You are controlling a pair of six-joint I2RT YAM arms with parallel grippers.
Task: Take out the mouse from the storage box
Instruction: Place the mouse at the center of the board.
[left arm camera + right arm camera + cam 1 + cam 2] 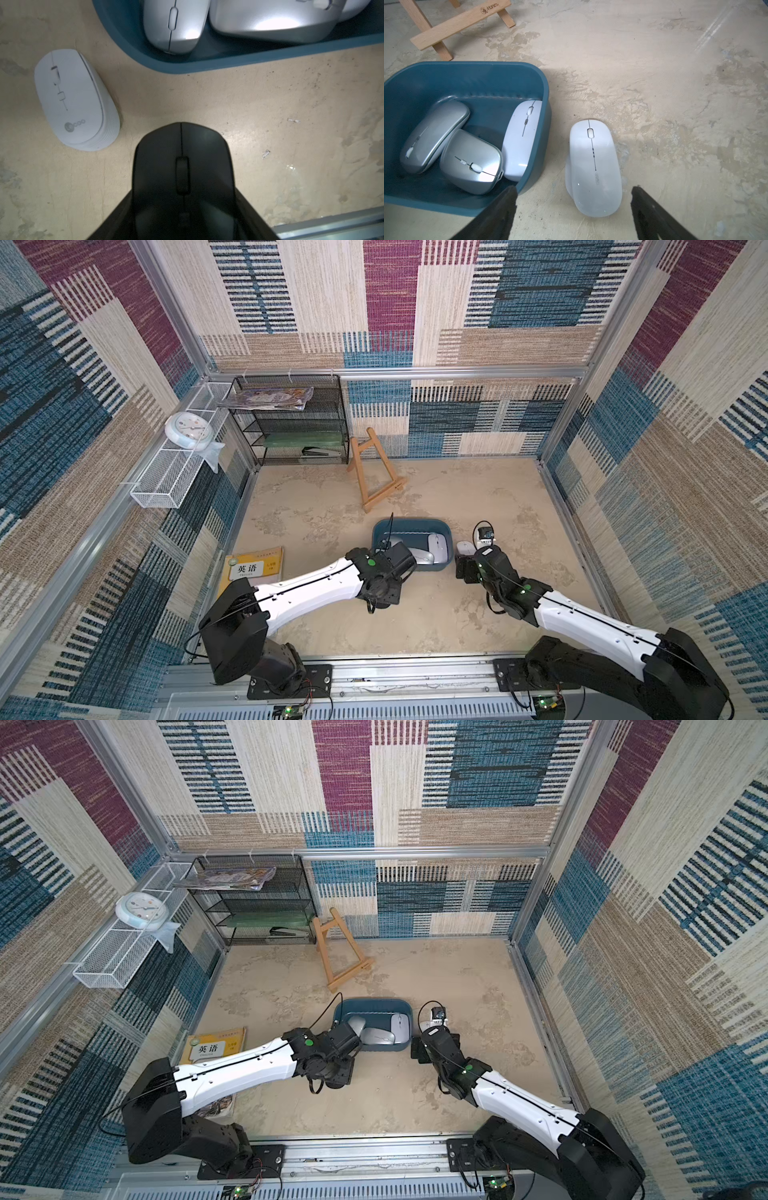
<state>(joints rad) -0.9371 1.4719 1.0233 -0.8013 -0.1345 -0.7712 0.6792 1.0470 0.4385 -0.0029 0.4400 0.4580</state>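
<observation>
**Item: black mouse** [182, 166]. We find it outside the storage box [415, 526], clamped by its sides in the left tool [184, 193]. Its front end points towards the box wall and is clear of it. Its underside is held clear of the surface [324, 506].

**Step in hand, as we judge it:** setting this mouse down. To do it well we would lower it level onto bare surface, clear of the box and of the white mouse with the grey logo [74, 99]. We would part the fingers only once it sits flat, then lift straight up so nothing drags.

**Box:** lower middle of the frame in both top views, slightly right of centre; the left tool is at its lower-left corner. Contents: flat silver mouse [433, 135], rounded silver mouse [471, 164] touching it, pale mouse [438, 546] at the right end.

**Beside the box:** plain white mouse [593, 166], just right of it in both top views, on the surface. Its rear end lies beyond and below the fingertips of the right tool [574, 187], whose jaws stand wide and touch nothing we can see.

**Beyond:** wooden easel [374, 472] above the box in frame; book [253, 568] at lower left.
</observation>
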